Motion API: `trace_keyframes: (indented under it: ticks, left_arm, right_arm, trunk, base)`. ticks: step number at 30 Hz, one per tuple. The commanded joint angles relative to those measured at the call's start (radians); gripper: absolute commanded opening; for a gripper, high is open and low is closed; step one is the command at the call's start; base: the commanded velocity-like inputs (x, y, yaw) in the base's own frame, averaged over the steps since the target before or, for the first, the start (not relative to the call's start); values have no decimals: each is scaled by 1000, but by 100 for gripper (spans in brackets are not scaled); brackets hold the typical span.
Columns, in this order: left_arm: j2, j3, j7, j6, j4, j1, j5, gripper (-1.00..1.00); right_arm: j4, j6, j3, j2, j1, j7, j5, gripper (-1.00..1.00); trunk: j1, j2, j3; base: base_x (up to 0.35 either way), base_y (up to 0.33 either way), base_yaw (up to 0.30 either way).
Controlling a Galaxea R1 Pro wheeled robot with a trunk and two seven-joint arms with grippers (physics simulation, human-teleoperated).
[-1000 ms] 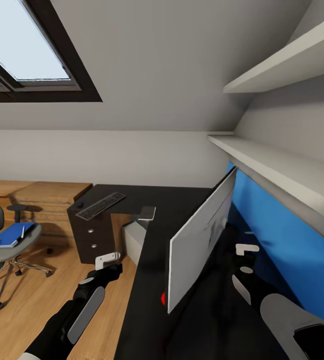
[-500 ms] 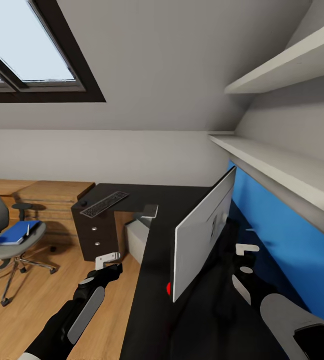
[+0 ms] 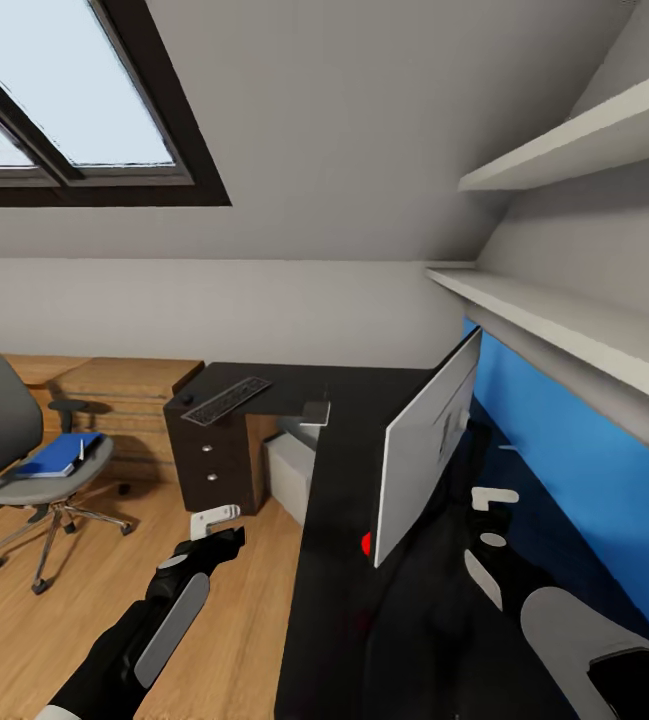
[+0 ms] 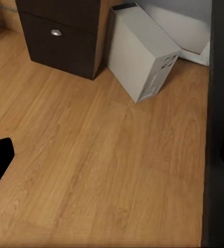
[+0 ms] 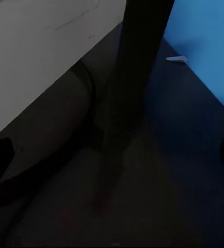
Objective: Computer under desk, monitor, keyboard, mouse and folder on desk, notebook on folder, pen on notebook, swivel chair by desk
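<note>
The desk (image 3: 354, 395) has a glossy black top and a blue back panel. On it the monitor (image 3: 429, 440) stands with its grey back toward me; its dark stand (image 5: 137, 67) rises close before my right gripper (image 3: 494, 512), which is open between the monitor and the panel. The keyboard (image 3: 227, 399), the mouse (image 3: 188, 397) and the grey notebook (image 3: 316, 411) lie at the desk's far end. The computer (image 4: 143, 51) stands on the floor under the desk. The swivel chair (image 3: 9, 420) at left carries the blue folder (image 3: 56, 457) with the pen (image 3: 81, 449) on it. My left gripper (image 3: 214, 527) hangs open over the floor.
A dark drawer cabinet (image 3: 209, 465) with round knobs stands beside the computer, and a wooden chest (image 3: 129, 385) is behind it. Wall shelves (image 3: 564, 320) run above the blue panel. A small red spot (image 3: 367, 545) shows by the monitor's lower edge. Wooden floor (image 4: 91, 170) lies between chair and desk.
The whole picture has shifted right, so the camera has moved; chair, desk and monitor keep their places among themselves. Both arms sit at the same spots in the view.
</note>
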Motion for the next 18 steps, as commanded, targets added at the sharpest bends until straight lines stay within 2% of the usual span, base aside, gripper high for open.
trace_keyframes:
  ticks: [1, 10, 18]
  left_arm:
    - [1, -3, 9, 1, -1, -1, 9, 100]
    - [1, -3, 9, 1, 3, -1, 9, 100]
    - [2, -2, 9, 1, 6, -1, 9, 100]
  right_arm:
    - [0, -4, 8, 0, -1, -5, -11, 100]
    - [-3, -7, 9, 0, -1, -4, -11, 100]
    - [-82, -23, 3, -1, 1, -7, -11, 100]
  trunk:
    - [0, -1, -2]
    - [0, -1, -2]
    - [0, -1, -2]
  base:
    - [-229, 233, 0]
    - [-231, 238, 0]
    - [-231, 241, 0]
